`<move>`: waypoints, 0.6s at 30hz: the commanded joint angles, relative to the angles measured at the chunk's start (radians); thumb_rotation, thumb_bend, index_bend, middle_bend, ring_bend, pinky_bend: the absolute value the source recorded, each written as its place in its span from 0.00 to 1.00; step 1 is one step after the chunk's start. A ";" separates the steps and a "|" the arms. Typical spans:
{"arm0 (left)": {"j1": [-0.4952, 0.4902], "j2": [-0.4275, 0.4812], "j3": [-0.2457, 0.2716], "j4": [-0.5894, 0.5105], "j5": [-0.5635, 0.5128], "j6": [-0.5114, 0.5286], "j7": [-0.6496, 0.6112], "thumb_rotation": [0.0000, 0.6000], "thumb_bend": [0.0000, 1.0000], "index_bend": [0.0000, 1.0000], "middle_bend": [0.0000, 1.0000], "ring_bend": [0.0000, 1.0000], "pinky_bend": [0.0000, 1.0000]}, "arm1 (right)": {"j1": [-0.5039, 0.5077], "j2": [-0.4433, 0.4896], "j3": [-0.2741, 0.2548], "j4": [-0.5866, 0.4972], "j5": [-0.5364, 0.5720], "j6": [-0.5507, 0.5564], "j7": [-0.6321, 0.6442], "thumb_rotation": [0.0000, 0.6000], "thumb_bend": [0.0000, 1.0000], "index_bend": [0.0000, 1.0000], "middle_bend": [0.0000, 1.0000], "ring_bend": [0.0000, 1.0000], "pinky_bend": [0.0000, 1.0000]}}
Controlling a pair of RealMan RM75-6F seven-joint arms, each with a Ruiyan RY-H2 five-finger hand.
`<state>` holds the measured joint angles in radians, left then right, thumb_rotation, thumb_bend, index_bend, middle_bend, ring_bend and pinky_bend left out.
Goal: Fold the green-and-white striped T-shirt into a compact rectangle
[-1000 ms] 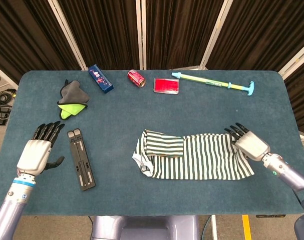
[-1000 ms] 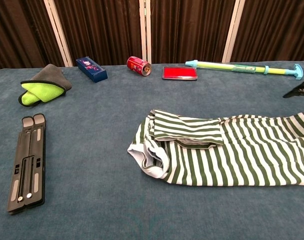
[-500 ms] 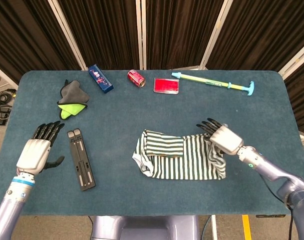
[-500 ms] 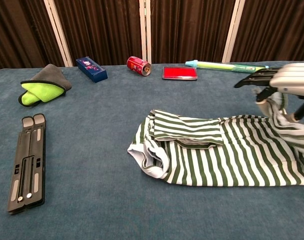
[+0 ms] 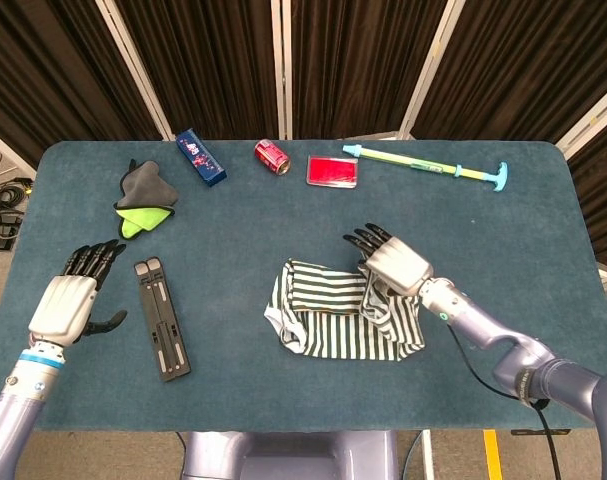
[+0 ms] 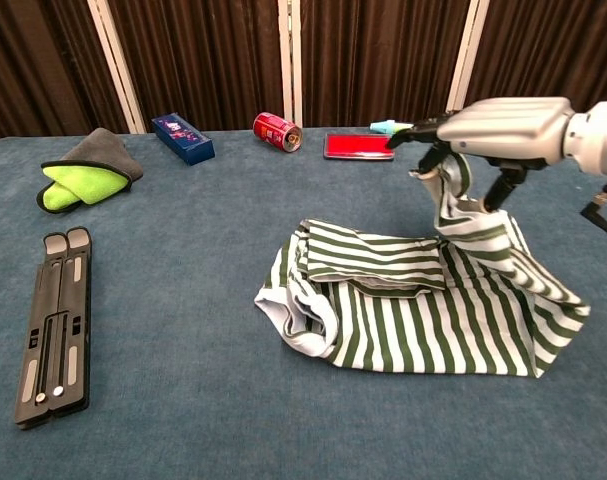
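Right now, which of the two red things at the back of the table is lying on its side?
The red can, tipped over beside the blue box. The other red thing is a flat rectangular case lying to the can's right.

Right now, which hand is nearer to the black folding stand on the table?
Left. The left hand hovers just left of the black folding stand, apart from it. The right hand is far across the table, holding the striped T-shirt up by its edge.

The right hand [image 6: 503,128] now sits further left, above the shirt's middle. It lifts the T-shirt [image 5: 333,320] hem it holds, folding the right end over leftward.
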<state>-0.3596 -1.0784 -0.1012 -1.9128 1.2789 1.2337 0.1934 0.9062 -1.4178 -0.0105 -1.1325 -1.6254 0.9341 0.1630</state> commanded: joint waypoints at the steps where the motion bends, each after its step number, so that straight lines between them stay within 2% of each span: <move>1: 0.001 0.007 -0.001 0.001 0.006 -0.003 -0.015 1.00 0.29 0.00 0.00 0.00 0.00 | 0.020 0.000 0.036 -0.045 0.041 -0.038 -0.054 1.00 0.39 0.75 0.03 0.00 0.00; 10: -0.001 0.019 0.001 0.005 0.022 -0.013 -0.048 1.00 0.29 0.00 0.00 0.00 0.00 | 0.032 -0.051 0.086 -0.104 0.095 -0.051 -0.198 1.00 0.39 0.75 0.04 0.00 0.00; 18: 0.001 0.026 0.003 0.006 0.033 -0.014 -0.066 1.00 0.29 0.00 0.00 0.00 0.00 | 0.038 -0.103 0.093 -0.111 0.105 -0.055 -0.274 1.00 0.39 0.76 0.04 0.00 0.00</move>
<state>-0.3589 -1.0524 -0.0987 -1.9075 1.3114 1.2196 0.1272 0.9417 -1.5133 0.0805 -1.2420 -1.5214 0.8799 -0.1035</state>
